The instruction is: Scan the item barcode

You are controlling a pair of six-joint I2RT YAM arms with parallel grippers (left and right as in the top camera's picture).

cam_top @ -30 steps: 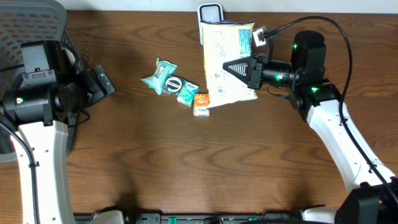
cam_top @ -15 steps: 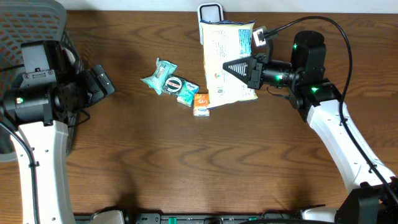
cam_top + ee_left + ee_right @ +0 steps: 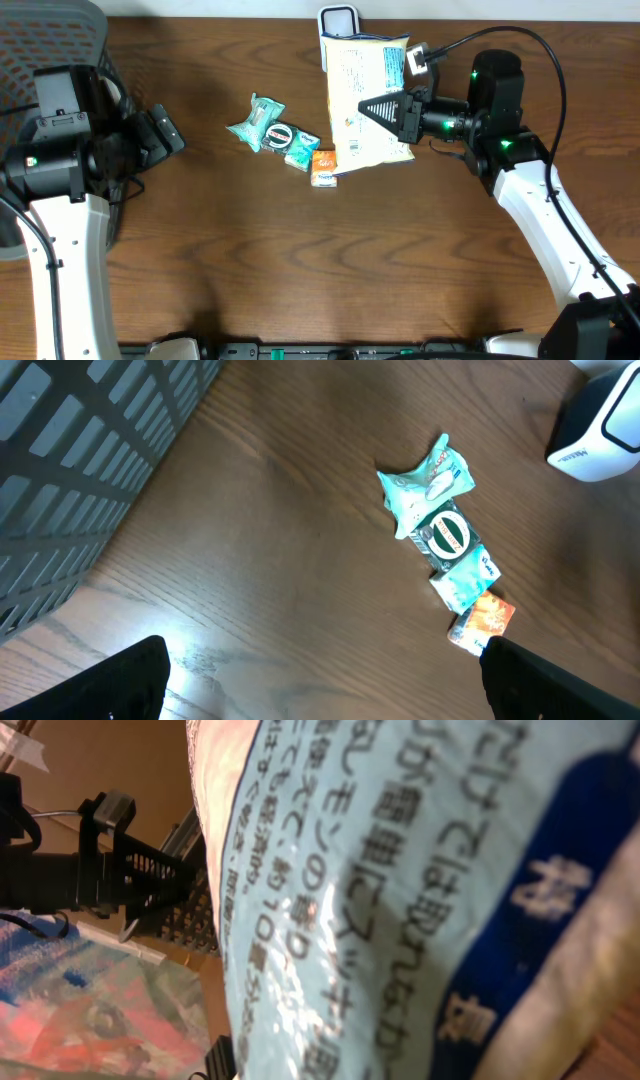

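Your right gripper (image 3: 385,110) is clamped on the bag (image 3: 352,70), whose far edge lies by the scanner (image 3: 339,18) at the table's (image 3: 300,260) far edge. Your left gripper (image 3: 168,132) stands with its jaws apart at the far left. The near side is open.

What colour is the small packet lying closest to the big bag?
Orange, with a white edge; the small packet shows best in the left wrist view.

Nothing has moved in the last second. The right jaws and the bag (image 3: 352,72) they hold sit in the very same spot above the tabletop (image 3: 300,260).
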